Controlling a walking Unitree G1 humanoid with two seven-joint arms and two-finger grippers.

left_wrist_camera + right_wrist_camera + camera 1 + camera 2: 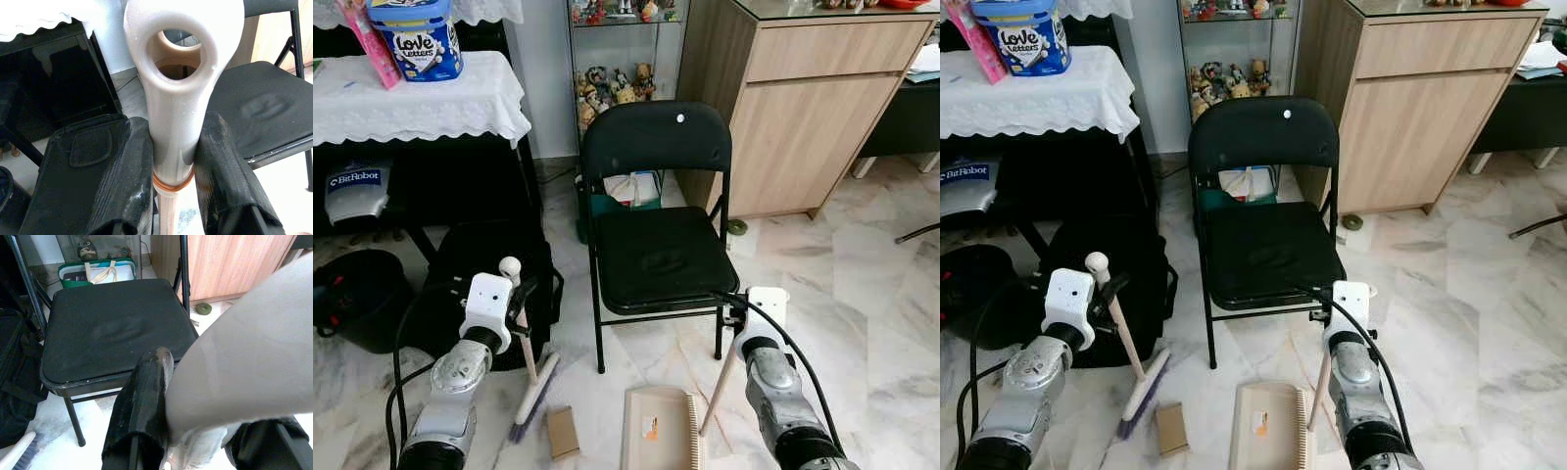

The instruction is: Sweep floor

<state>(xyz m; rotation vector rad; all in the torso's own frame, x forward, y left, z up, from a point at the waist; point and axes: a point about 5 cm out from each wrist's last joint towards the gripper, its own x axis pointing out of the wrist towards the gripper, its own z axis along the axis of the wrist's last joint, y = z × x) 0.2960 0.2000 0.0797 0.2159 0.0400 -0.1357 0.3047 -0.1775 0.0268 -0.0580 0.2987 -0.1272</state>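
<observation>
My left gripper [521,300] is shut on the upper part of a small broom's pale handle [525,343], just below its ring-shaped end [182,44]. The black fingers [127,171] press it from both sides. The broom's purple-bristled head [536,394] rests on the marble floor. My right gripper [736,319] is shut on the tilted handle [717,387] of a beige dustpan [658,431], which lies flat on the floor between my arms. A brown cardboard scrap [562,432] lies on the floor between the broom head and the dustpan.
A black folding chair [656,257] stands directly ahead, very near both grippers. A black bag [494,264] and a dark bin [357,294] sit at the left in front of a cloth-covered table [421,103]. A wooden cabinet [803,108] stands back right, with open marble floor [862,294] to the right.
</observation>
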